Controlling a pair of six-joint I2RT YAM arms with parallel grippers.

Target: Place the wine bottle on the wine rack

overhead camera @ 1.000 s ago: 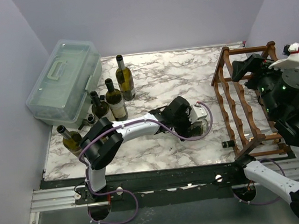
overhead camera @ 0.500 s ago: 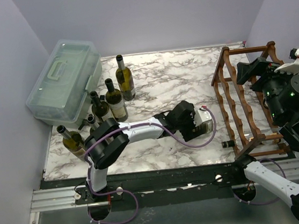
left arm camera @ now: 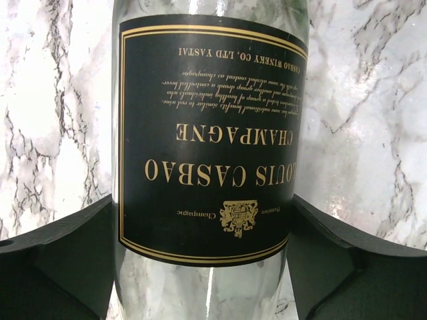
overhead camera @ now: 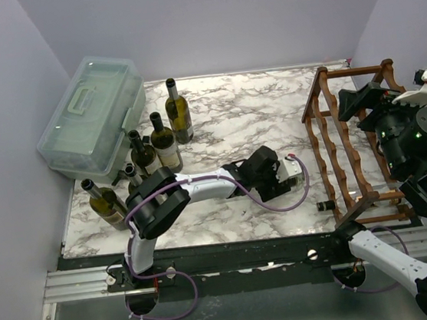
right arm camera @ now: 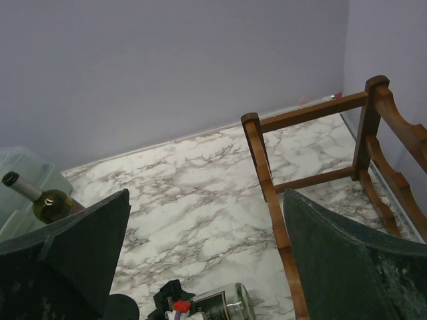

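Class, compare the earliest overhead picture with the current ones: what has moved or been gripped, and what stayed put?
The left arm stretched further right, toward the wine rack, and the left tool closed in on the lying wine bottle, fingers seemingly against the glass. The right arm drew slightly rightward, right tool open. Rack, standing bottles and plastic box stayed put.

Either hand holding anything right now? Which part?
Left hand grips the wine bottle by its labelled body, one finger on each side; it lies on the table. Right hand open, empty.
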